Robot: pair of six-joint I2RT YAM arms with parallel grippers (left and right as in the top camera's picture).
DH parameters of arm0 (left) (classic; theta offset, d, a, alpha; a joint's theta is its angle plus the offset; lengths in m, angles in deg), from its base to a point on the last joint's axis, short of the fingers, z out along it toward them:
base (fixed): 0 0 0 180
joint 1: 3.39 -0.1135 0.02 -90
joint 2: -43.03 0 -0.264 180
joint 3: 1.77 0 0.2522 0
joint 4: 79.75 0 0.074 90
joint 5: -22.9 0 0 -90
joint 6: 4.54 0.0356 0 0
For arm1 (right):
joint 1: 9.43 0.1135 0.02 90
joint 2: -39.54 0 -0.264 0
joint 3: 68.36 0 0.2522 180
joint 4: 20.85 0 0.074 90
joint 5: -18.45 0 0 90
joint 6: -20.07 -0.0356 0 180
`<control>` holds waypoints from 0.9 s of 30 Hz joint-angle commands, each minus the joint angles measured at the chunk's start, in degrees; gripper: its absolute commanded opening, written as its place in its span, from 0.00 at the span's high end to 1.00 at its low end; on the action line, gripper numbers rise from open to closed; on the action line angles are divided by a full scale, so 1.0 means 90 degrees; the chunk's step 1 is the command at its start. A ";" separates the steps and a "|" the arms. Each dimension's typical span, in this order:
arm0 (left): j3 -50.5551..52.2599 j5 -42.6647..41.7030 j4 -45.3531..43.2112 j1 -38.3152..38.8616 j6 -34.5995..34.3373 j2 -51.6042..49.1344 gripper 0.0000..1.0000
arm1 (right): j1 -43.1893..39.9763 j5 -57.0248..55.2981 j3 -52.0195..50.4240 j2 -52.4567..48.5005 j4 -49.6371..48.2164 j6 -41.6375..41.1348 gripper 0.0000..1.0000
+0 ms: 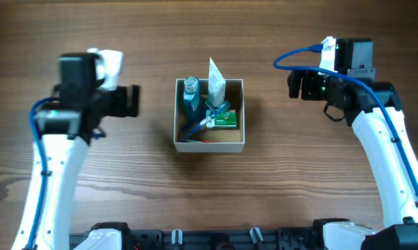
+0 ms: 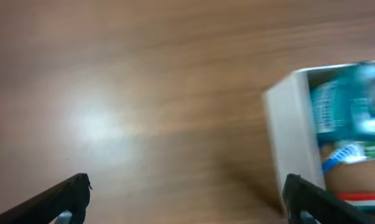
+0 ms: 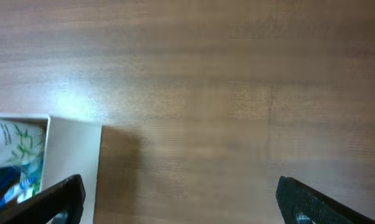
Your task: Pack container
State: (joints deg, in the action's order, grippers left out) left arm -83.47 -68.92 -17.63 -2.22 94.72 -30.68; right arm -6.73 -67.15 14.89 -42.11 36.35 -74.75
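Your left tool [image 1: 130, 101] and right tool [image 1: 294, 85] are hovering wide open and empty, pointing at the box [image 1: 209, 146] between them.

A brown wood-grain table [image 1: 209, 201] fills every view, with a soft pale glare on its surface

A brown wood-grain table [image 1: 209, 201] catching soft glare.

A wooden table [image 1: 209, 201] with brown, streaked grain fills the overhead view. One thing stands directly on it: the container [image 1: 209, 147], a white box just toward 12 o'clock from the centre. Its walls run square to the table's edges, and its shadow falls toward 6 o'clock.
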 commanded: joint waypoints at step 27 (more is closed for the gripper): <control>0.2514 -0.0860 0.0811 -0.1013 -0.0940 0.5345 0.00 | 0.0491 -0.0991 -0.5319 0.8580 -0.2778 -0.0270 0.00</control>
State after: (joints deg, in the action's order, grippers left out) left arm -61.22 -74.56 -10.20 -11.03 86.80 17.12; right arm -0.85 -75.25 -23.23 28.75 19.32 -83.82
